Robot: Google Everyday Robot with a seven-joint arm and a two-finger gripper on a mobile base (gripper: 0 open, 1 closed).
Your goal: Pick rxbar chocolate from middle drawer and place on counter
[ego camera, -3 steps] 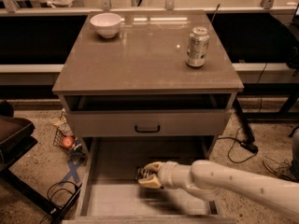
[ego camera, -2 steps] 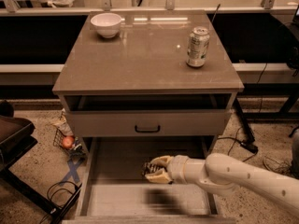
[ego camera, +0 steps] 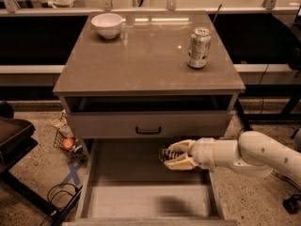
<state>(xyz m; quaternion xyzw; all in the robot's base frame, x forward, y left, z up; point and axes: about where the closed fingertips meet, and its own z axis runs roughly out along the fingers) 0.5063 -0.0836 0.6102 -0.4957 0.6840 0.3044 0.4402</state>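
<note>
Camera view, near to far. The wide, shallow grey-beige middle drawer (ego camera: 127, 192) stands pulled out. Above its pale floor my cream two-finger gripper (ego camera: 172, 157) is clamped on a small, flat dark bar, which I take to be the black-wrapped rxbar chocolate (ego camera: 163, 154); it is mostly hidden. Since a second ago the gripper has risen off the floor and drifted right, so the pick looks done and the lift begun. Beyond, the glossy taupe-grey counter (ego camera: 146, 60) carries a silver soda can (ego camera: 199, 47) and a white bowl (ego camera: 107, 25), both unmoved.
</note>
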